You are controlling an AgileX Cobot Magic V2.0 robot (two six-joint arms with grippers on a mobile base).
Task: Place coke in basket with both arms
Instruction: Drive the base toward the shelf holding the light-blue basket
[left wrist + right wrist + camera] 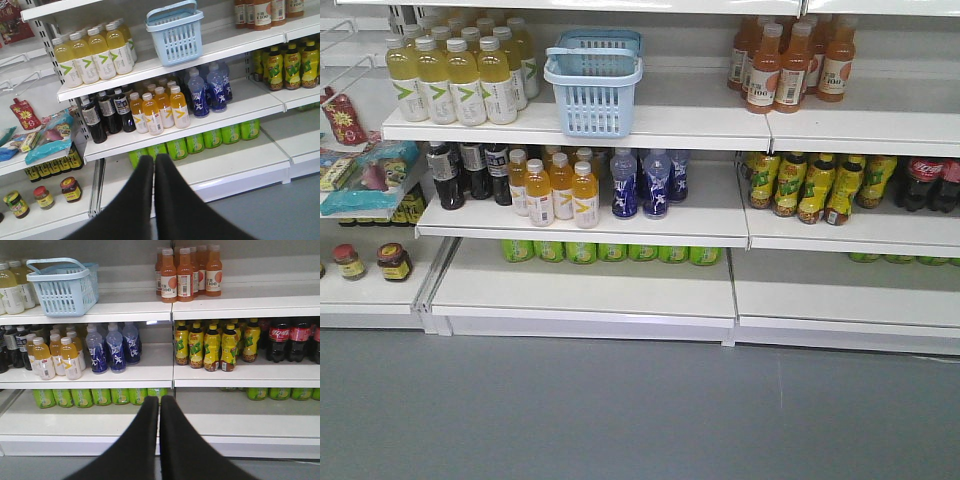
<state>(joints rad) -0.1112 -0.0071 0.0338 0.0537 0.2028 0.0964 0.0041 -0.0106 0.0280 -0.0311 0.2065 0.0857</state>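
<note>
White shelves (690, 118), grey floor (620, 410), basket (592, 95) on top, coke (279, 337) mid-shelf, left end effector (154, 164) and right end effector (159, 404) each closed

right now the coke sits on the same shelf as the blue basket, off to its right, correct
No. The coke sits one shelf below the basket, off to its right, next to the yellow-labelled bottles. The right wrist view shows it.
</note>
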